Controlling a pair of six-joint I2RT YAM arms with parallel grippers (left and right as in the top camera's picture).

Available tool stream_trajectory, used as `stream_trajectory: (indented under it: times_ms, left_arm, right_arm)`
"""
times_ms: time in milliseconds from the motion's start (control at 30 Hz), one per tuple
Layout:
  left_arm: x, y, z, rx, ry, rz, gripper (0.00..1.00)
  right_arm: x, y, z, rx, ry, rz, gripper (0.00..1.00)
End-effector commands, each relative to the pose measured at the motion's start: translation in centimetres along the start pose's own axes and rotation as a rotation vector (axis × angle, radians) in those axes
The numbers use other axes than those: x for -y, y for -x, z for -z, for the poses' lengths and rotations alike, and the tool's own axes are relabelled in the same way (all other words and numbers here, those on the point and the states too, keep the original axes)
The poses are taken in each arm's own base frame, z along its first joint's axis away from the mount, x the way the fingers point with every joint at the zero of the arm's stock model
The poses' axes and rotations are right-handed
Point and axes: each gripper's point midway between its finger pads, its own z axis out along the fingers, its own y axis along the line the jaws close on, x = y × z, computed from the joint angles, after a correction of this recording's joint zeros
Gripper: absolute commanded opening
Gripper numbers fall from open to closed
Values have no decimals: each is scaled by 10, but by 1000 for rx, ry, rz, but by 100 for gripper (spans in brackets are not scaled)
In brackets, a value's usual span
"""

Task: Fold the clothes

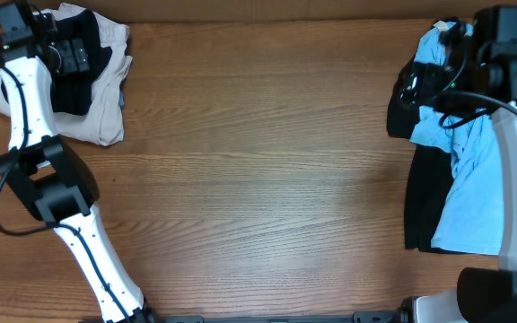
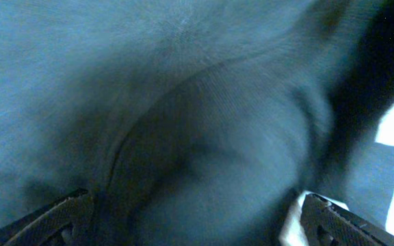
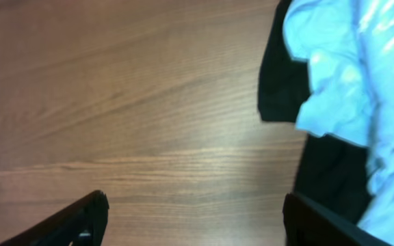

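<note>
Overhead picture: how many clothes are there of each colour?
Black: 2, black cloth garment on the left pile and black cloth garment under the blue one
Light blue: 1, crumpled light blue tee
Beige: 1, beige folded trousers
Total: 4

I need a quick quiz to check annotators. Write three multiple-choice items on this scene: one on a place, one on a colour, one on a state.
1. Where does the crumpled light blue tee lie?
A) table's left end
B) table's right end
C) table's middle

2. What colour is the soft garment beneath the left gripper?
A) red
B) black
C) yellow

3. How is the right gripper?
A) open over bare wood
B) shut on the tee
C) shut on black cloth

Answers:
1 B, the overhead view shows it beside the right arm.
2 B, it lies black atop the beige cloth pile.
3 A, its fingers spread above the brown wooden table, holding nothing.
</note>
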Motion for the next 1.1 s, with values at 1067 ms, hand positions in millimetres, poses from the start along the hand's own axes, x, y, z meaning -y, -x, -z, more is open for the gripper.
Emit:
stream_trajectory:
  times_ms: [1067]
  left_arm:
    - [26, 59, 354, 359, -12, -73, 100]
  right_arm:
    - [-46, -56, 292, 629, 47, 71, 100]
